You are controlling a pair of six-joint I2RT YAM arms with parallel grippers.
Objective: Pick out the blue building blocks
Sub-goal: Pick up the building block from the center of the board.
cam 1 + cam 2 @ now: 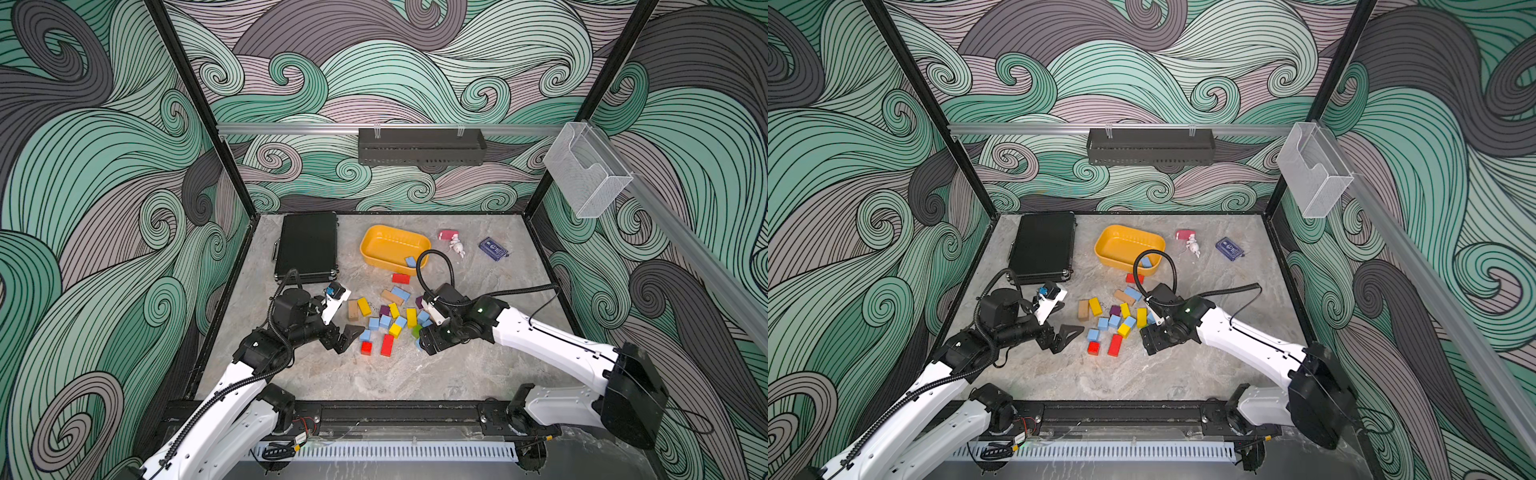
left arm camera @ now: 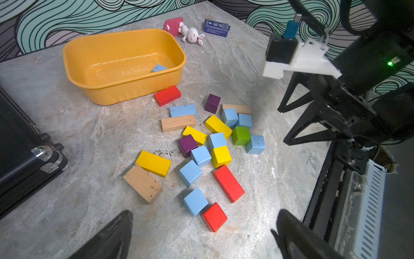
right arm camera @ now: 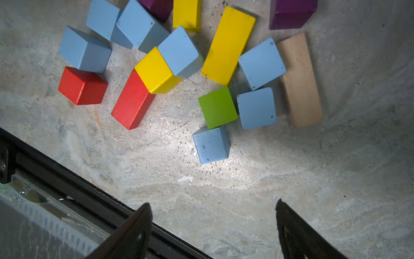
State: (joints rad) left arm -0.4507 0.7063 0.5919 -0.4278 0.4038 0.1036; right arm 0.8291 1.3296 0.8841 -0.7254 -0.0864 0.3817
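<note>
Marbled table [image 1: 415,374], scattered blue building blocks [image 2: 195,201]; left tool [image 1: 348,337], right tool [image 3: 212,204] agape.

Grey stone table [image 1: 415,374]. At back: black case [image 1: 308,245], yellow tub [image 1: 392,227], white bunny toy [image 1: 457,248], dark blue packet [image 1: 493,248]. In middle, mixed pile: blue building blocks [image 1: 401,293], other blocks [image 1: 387,345] red, yellow, purple, green, tan.

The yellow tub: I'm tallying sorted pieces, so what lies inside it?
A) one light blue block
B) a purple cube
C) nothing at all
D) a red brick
A: a single light blue block lies on the floor of the yellow tub, close to one corner, while the red brick sits outside it on the table.
</note>
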